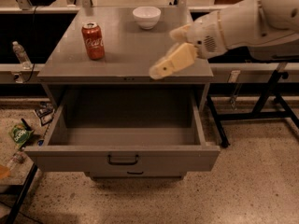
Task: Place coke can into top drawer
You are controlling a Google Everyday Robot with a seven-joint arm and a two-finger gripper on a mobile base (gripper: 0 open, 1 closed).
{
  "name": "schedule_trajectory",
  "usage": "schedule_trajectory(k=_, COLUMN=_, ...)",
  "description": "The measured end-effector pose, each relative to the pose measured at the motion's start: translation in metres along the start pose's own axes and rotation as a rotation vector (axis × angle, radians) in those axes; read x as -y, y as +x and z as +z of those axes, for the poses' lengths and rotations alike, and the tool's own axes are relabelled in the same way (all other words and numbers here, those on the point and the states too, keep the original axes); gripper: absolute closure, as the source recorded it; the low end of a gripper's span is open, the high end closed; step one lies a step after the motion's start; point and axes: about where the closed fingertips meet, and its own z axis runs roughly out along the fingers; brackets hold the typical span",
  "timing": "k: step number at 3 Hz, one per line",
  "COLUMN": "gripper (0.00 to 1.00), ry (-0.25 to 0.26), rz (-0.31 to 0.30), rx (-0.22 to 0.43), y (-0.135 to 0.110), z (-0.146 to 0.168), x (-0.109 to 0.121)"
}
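Observation:
The red coke can [93,41] stands upright on the grey cabinet top [126,55], at its left side. The top drawer [122,157] is pulled out wide below the cabinet top, with a dark handle [123,160] on its front; its inside is bare. My gripper [163,53] comes in from the right on a white arm [252,22] and hovers over the right part of the cabinet top, well to the right of the can. Its cream fingers [172,62] stand apart and hold nothing.
A white bowl [146,17] sits at the back of the cabinet top. A lower drawer front [135,174] shows under the open drawer. A plastic bottle [20,54] and litter [21,134] lie at the left. A black table frame [261,106] stands at the right.

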Motion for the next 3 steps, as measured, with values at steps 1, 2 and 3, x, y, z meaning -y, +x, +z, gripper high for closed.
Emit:
schedule_trajectory(k=1, gripper=0.0, ry=0.026, rz=0.002, rx=0.032, y=-0.01, z=0.002, x=0.006)
schedule_trajectory(k=2, gripper=0.0, ry=0.022, rz=0.002, rx=0.031, y=-0.01, z=0.002, x=0.005)
schedule_trajectory(k=3, gripper=0.0, ry=-0.013, rz=0.0, rx=0.088, y=-0.024, z=0.04, x=0.022)
